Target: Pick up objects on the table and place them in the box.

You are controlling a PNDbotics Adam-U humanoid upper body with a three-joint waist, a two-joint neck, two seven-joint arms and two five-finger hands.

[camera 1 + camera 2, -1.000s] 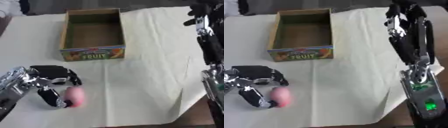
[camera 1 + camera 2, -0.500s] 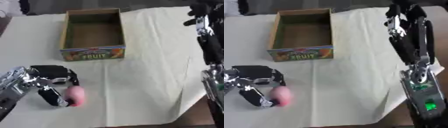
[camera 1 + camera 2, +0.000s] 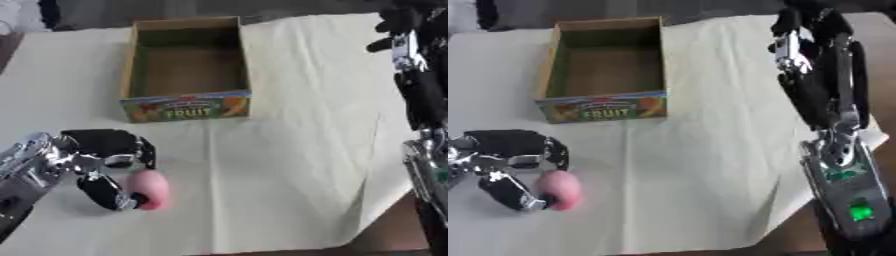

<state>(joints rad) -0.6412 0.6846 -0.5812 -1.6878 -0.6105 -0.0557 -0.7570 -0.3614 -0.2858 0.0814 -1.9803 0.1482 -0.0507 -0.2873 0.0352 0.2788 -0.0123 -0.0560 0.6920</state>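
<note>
A small pink rounded object (image 3: 149, 187) lies on the cream cloth near the front left. My left hand (image 3: 101, 155) comes in from the left edge and is curled round it. The thumb (image 3: 107, 192) lies against its lower left side and the fingers (image 3: 140, 147) arch just above it. The open cardboard box (image 3: 186, 106), with a "FRUIT" label on its front wall, stands behind at centre left, and nothing shows inside it. My right hand (image 3: 802, 37) is held up high at the far right, away from both, its fingers relaxed and holding nothing.
A cream cloth (image 3: 289, 150) covers the table, its edge running along the front and the lower right. My right forearm (image 3: 842, 165) stands upright at the right side. A dark strip of background runs along the far edge.
The left hand and the pink object have barely moved. The right arm has stayed put.
</note>
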